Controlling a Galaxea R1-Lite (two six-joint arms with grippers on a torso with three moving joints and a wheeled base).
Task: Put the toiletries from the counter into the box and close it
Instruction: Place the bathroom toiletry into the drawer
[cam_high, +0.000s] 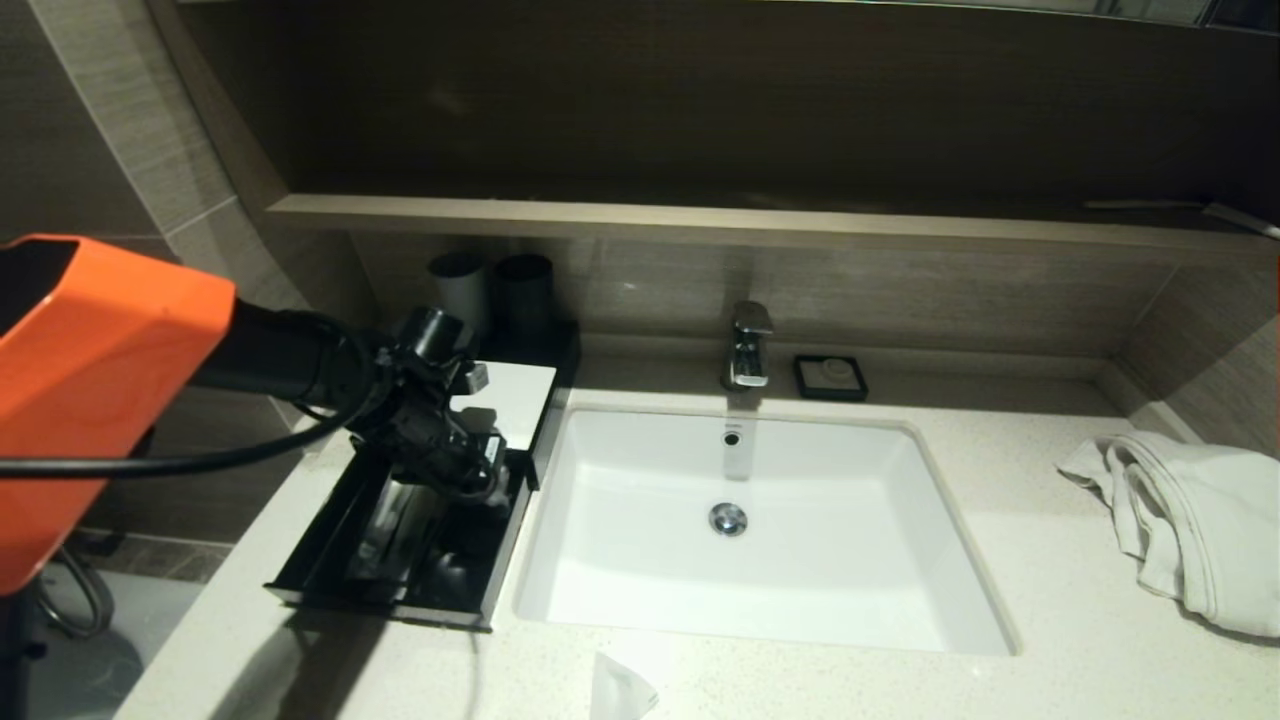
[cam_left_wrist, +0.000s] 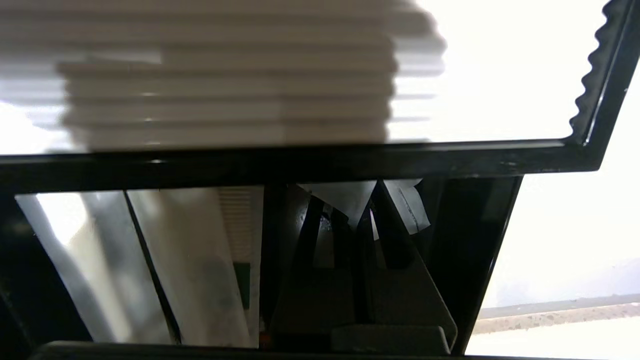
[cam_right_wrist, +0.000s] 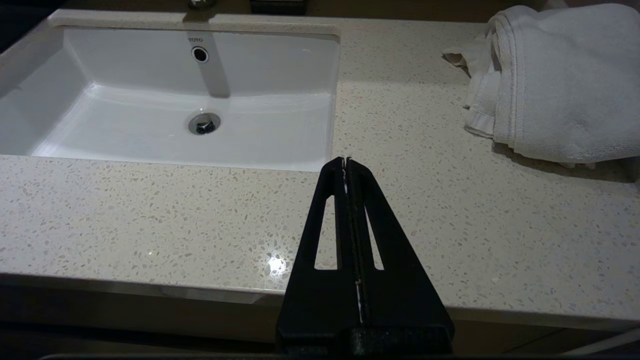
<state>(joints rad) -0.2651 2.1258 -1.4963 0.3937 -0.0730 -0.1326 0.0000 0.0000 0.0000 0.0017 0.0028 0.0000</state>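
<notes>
The left pincer (cam_high: 478, 487) reaches into the pulled-out drawer of the box (cam_high: 420, 600), its jaws closed on a small pale packet. Just beside its tips, inside the drawer, lie long white-wrapped toiletries (cam_left_wrist: 200, 270), one with a green mark. One more packet (cam_high: 618, 690) lies on the bench (cam_high: 1050, 640), well apart from the left pincer, at the near edge before the sink (cam_high: 960, 600). The right pincer (cam_right_wrist: 346, 165) hangs closed and empty above the bench's front edge, with the towel (cam_right_wrist: 560, 80) beyond it.

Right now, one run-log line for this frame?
left gripper: shut on small packet, inside open drawer of box | packets in drawer | one packet on counter | right gripper: shut, idle over counter
</notes>
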